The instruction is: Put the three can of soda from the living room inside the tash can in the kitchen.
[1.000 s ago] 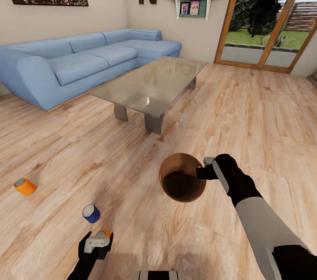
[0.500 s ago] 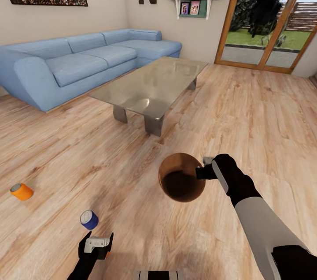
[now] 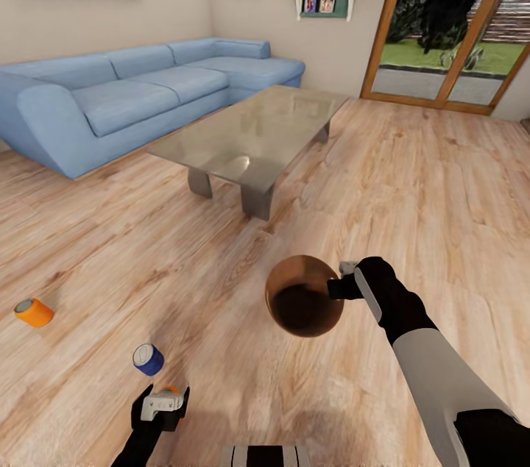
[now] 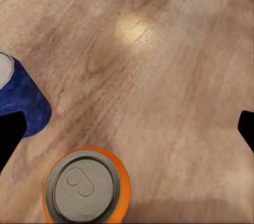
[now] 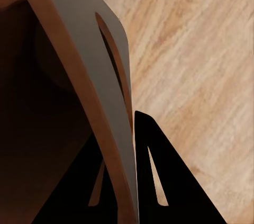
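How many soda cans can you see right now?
3, all on the wood floor: an orange can standing far left, a blue can nearer, another orange can upright under the left hand.

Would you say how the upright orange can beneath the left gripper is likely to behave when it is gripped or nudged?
The orange can stands on end, so it probably won't roll unless knocked over. Its smooth round wall may slip between the open left gripper. The blue can is close, so a nudge might bump it.

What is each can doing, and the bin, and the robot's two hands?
Orange can far left: standing upright on the floor.
Blue can: upright on the floor, loose.
Orange can under the left gripper: standing upright, not gripped.
Left gripper: jaws open, above that can.
Trash can: held up off the floor, nothing visible inside.
Right gripper: jaws shut on the bin's rim.
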{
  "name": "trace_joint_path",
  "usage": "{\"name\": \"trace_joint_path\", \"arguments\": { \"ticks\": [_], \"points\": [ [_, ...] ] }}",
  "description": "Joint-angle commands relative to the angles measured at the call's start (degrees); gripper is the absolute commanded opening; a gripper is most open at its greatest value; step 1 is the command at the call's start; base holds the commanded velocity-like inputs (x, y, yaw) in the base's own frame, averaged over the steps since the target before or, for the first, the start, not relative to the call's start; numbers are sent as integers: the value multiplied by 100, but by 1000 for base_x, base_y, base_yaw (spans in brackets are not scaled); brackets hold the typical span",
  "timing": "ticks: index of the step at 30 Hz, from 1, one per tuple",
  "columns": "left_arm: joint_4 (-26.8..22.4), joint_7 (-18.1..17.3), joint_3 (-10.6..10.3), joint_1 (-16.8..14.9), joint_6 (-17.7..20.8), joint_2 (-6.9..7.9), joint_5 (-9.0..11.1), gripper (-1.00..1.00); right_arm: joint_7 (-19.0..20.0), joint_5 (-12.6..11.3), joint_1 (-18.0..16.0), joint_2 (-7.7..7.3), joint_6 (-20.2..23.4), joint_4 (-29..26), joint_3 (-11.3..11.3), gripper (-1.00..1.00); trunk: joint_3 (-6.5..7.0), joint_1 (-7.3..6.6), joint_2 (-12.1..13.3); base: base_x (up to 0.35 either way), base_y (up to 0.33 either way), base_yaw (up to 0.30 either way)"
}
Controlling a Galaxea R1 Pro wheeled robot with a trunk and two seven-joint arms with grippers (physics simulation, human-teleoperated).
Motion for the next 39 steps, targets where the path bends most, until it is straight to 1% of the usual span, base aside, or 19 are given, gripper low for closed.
{"name": "trace_joint_path", "arguments": {
  "ticks": [1,9,12,27,39],
  "points": [
    [0,-6,0,0,0,9,1,100,33,-146,-3,1,2,-4,-5,-100,-25,1,-2,0,0,0],
    [-6,-16,2,0,1,28,8,100,33,-141,0,1,2,-4,0,-100,-56,1,-2,0,2,0],
    [-7,-14,0,0,3,23,7,100,33,-138,1,7,2,-4,2,-100,-64,1,-2,0,131,0],
    [-8,-3,7,0,1,6,11,100,33,-137,1,2,2,-4,3,-100,-70,1,-2,0,31,0],
    [-8,-6,0,0,1,3,11,100,33,-137,1,10,2,-4,3,-100,-336,32,-18,0,0,0]
  ]
}}
